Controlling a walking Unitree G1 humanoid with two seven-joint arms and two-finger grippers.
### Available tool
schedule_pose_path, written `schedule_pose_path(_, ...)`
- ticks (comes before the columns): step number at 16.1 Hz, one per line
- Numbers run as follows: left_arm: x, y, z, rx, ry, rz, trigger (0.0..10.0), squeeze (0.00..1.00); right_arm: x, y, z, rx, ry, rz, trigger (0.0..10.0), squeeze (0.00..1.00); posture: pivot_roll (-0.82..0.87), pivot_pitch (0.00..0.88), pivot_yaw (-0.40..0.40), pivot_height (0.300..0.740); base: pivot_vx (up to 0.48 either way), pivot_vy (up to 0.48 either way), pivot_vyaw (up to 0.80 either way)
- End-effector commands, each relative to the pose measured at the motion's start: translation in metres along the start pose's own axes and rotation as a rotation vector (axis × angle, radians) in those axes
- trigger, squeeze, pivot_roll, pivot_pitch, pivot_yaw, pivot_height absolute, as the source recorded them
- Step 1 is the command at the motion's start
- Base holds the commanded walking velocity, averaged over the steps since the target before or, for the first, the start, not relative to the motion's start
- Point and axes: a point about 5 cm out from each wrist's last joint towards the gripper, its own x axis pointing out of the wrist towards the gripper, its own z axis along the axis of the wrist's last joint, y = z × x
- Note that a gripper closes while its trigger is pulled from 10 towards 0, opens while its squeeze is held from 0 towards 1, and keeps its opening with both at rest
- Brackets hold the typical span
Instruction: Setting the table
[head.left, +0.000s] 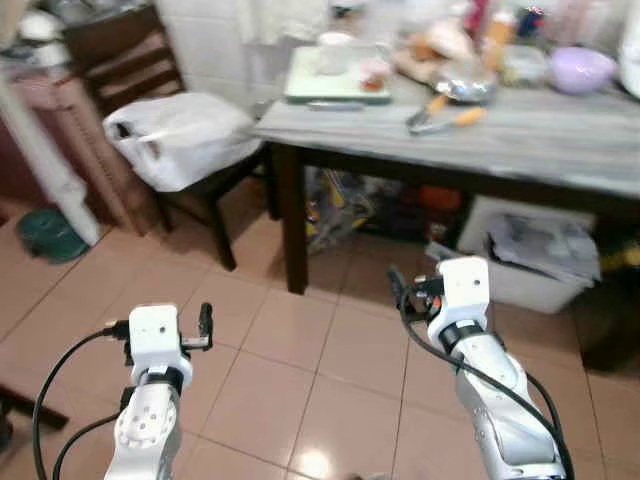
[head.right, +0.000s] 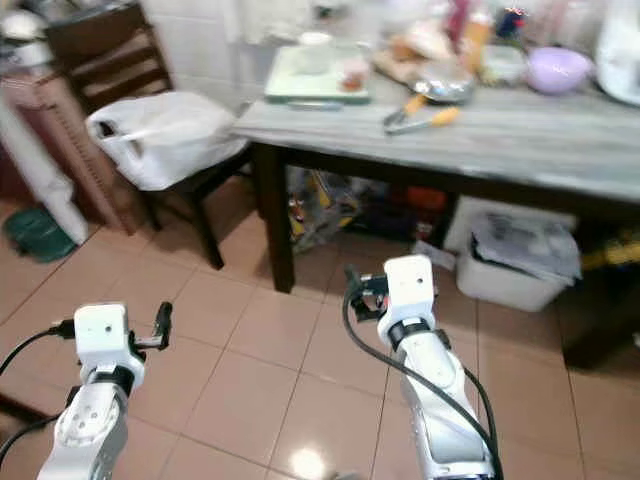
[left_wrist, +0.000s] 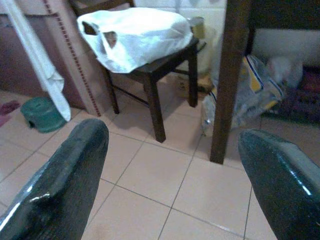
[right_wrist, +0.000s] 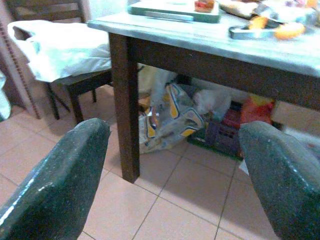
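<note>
While both arms are held out low over the tiled floor (head.left: 300, 370), the left gripper (left_wrist: 172, 165) and right gripper (right_wrist: 172, 170) are each seen with fingers spread wide and nothing held between them. A grey-topped table (head.left: 560, 135) on dark legs is seen ahead, well apart from both grippers. On it, 1 pale green tray (head.left: 305, 85) is loaded with 1 white cup (head.left: 335, 52) and 1 small red-topped item (head.left: 376, 74), too blurred to be identified. Just beside the tray, 1 metal pan (head.left: 465, 82) is set, and 1 pair of orange-handled tongs (head.left: 445, 117) is laid near the table's front edge. Farther back, 1 lilac bowl (head.left: 582, 68) is placed among blurred bottles; its contents cannot be made out. To the robot's left, 1 dark wooden chair (head.left: 150, 70) is occupied by 1 white plastic bag (head.left: 180, 135). Under the table, printed bags (right_wrist: 170, 120) and crates are stowed, and 1 white bin (head.left: 535, 255) stuffed with paper is parked on the floor. To the left of the chair, 1 green pot (left_wrist: 42, 112) is set on the tiles.
</note>
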Motion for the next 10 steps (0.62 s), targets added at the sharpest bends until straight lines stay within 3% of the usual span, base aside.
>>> schedule_pose_path(1, -0.0006, -0.0050, 0.0043, -0.001, -0.017, -0.025, 10.0, 0.00, -0.0021, -0.0049, -0.0003, -0.002, 0.010, -0.012, 10.0, 0.00, -0.23, 0.105, 0.087, 0.740, 0.000, 0.000, -0.77)
schedule_pose_path(10, -0.0013, -0.0069, 0.0008, -0.003, 0.005, -0.026, 10.0, 0.00, -0.0021, -0.0046, 0.0028, 0.003, 0.012, -0.013, 10.0, 0.00, -0.23, 0.110, 0.087, 0.740, 0.000, 0.000, -0.77)
